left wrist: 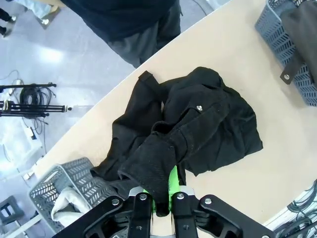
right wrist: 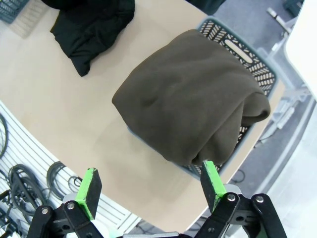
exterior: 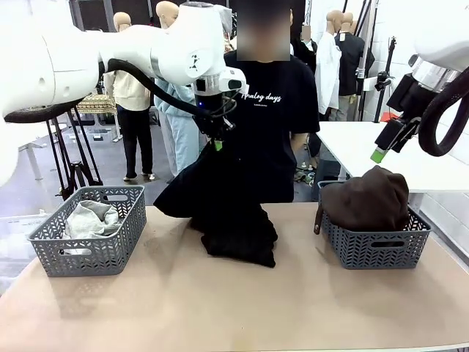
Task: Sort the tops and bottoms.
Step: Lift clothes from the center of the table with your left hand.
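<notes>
So the left gripper (exterior: pixel 217 139) is pinched tight on one end of the black garment (exterior: pixel 220 198), which hangs straight down, 12 to 6 o'clock. Its bottom end sits in a black heap (exterior: pixel 242 246) mid-table (exterior: pixel 220 308), and honestly I can't tell if that's one piece or two. The left basket (exterior: pixel 102 257) with the grey garment (exterior: pixel 89 218) sits at 8 o'clock from that gripper, closest to the left arm, which reaches in high with its wrist pointing down. The right gripper (right wrist: pixel 148 178) is wide open and empty, hovering over the brown garment (right wrist: pixel 198 99) in the right basket (exterior: pixel 374 246).
</notes>
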`<state>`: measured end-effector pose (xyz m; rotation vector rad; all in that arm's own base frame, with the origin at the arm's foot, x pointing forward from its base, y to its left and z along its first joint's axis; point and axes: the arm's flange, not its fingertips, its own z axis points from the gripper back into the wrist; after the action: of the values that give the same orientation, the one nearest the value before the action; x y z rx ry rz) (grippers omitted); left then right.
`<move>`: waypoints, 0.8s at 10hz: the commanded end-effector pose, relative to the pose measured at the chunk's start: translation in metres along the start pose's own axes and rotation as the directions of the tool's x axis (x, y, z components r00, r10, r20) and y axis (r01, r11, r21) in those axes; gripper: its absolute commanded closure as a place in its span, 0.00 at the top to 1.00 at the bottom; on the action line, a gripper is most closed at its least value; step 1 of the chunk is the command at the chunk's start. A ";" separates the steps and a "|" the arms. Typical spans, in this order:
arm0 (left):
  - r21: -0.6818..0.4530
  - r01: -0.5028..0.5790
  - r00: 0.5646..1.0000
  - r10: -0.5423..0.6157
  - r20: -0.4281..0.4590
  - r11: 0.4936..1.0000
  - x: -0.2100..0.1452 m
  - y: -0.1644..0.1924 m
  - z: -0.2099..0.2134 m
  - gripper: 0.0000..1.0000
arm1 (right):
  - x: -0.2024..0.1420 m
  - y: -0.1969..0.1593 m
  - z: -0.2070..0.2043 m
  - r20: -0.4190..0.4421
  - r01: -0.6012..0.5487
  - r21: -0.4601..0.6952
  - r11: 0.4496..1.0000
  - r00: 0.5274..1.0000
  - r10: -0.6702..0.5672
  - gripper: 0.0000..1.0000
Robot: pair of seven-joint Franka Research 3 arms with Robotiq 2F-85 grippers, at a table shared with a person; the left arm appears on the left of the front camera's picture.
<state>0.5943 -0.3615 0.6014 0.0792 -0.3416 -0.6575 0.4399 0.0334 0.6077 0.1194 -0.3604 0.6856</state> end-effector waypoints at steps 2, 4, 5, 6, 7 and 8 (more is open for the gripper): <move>0.100 0.048 0.998 -0.051 0.022 0.994 0.004 -0.020 0.084 0.00 | -0.001 0.001 -0.001 -0.013 0.004 -0.010 1.000 1.000 -0.004 1.00; 0.135 0.095 0.985 -0.112 0.130 0.986 0.001 -0.037 0.126 0.00 | -0.001 0.001 -0.001 -0.013 0.004 -0.010 1.000 1.000 -0.004 1.00; 0.155 0.110 0.975 -0.137 0.176 0.982 -0.003 -0.042 0.137 0.00 | -0.001 0.001 -0.001 -0.013 0.004 -0.010 1.000 1.000 -0.004 1.00; 0.167 0.103 0.977 -0.132 0.167 0.980 -0.004 -0.043 0.138 0.00 | -0.001 0.001 -0.001 -0.013 0.004 -0.010 1.000 1.000 -0.004 1.00; 0.158 0.087 0.983 -0.110 0.145 0.984 -0.004 -0.040 0.136 0.00 | -0.001 0.001 -0.001 -0.013 0.004 -0.010 1.000 1.000 -0.004 1.00; 0.132 0.093 0.982 -0.113 0.149 0.987 -0.008 -0.050 0.145 0.00 | -0.001 0.001 -0.001 -0.013 0.004 -0.010 1.000 1.000 -0.004 1.00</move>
<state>0.5126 -0.3917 0.7229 0.1681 -0.5284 -0.7480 0.4400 0.0333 0.6079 0.1193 -0.3608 0.6855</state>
